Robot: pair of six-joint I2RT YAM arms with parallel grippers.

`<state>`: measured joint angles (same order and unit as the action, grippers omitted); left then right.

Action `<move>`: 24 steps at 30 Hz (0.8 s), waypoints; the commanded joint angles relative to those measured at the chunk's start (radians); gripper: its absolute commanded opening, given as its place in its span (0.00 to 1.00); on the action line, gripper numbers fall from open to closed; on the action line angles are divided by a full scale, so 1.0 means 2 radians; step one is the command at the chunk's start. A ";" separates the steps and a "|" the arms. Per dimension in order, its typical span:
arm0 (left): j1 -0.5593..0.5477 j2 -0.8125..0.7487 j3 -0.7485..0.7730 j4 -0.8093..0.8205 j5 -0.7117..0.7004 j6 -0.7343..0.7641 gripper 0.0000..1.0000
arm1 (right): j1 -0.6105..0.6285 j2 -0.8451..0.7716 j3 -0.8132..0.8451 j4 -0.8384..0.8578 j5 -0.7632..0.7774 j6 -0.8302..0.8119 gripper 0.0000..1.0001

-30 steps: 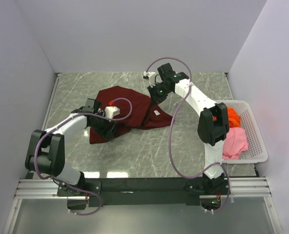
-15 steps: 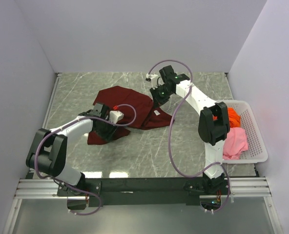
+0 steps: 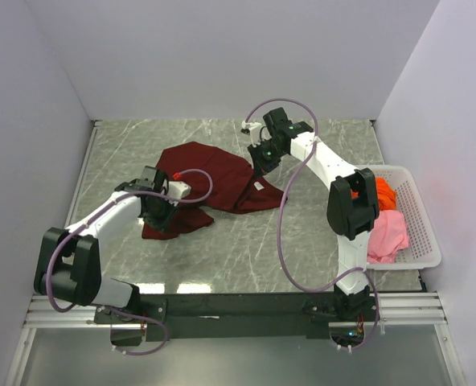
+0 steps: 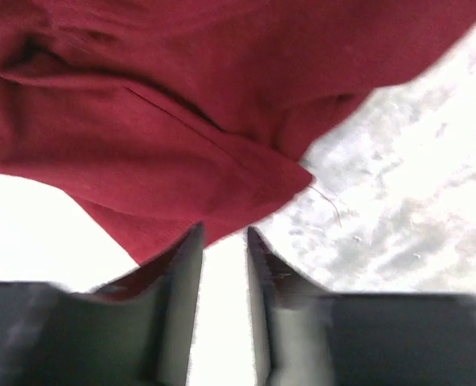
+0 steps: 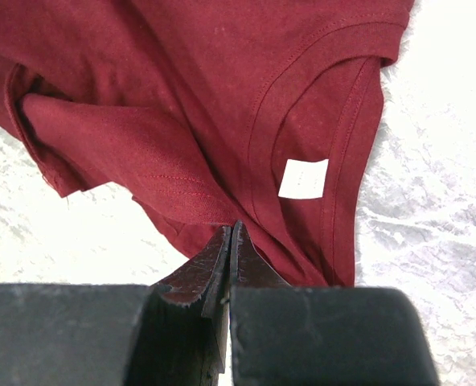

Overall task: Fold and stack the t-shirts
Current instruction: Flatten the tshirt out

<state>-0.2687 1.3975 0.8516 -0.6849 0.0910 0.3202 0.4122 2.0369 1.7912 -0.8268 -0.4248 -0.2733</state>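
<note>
- Lying crumpled on the grey marble desk (image 3: 238, 241), left of centre, your maroon t-shirt (image 3: 214, 173) is bunched and uneven, with no neat fold in it.
- Your right pincer (image 5: 231, 227) is clenched on a fold of that shirt just beside the collar (image 5: 290, 71). The jaws meet with maroon cloth pinched between them.
- You can see a white tag (image 5: 303, 178) inside the neckline, near the closed fingertips.
- Your left pincer (image 4: 222, 235) is at the near left edge of the shirt. It is released: the jaws stand slightly parted and the gap shows only bright bare desk. The hem reaches the tip of one finger, but nothing sits between the two.
- From above, your arms are at opposite ends of the garment, the left at its near-left corner and the right at its far-right side.
- Your orange t-shirt (image 3: 384, 191) and pink t-shirt (image 3: 387, 233) lie in the white perforated basket (image 3: 427, 241) at the right edge of the desk. The orange one is farther from you and the pink one nearer, and the two are touching. Both are well apart from the maroon shirt.
</note>
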 commanded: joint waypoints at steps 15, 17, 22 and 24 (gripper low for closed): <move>-0.096 0.041 0.033 -0.022 -0.037 -0.057 0.59 | -0.004 -0.033 -0.009 0.009 0.024 0.009 0.00; -0.100 0.054 0.031 -0.020 -0.043 -0.060 0.58 | -0.004 -0.033 -0.011 0.010 0.028 0.007 0.00; -0.101 0.070 0.024 -0.007 -0.065 -0.063 0.53 | -0.004 -0.031 -0.015 0.011 0.033 0.001 0.00; -0.100 0.070 0.023 -0.007 -0.065 -0.063 0.47 | -0.004 -0.029 -0.016 0.011 0.035 0.000 0.00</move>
<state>-0.4667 1.5383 0.8906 -0.7185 -0.0021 0.2123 0.4122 2.0293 1.7592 -0.8234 -0.3744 -0.2626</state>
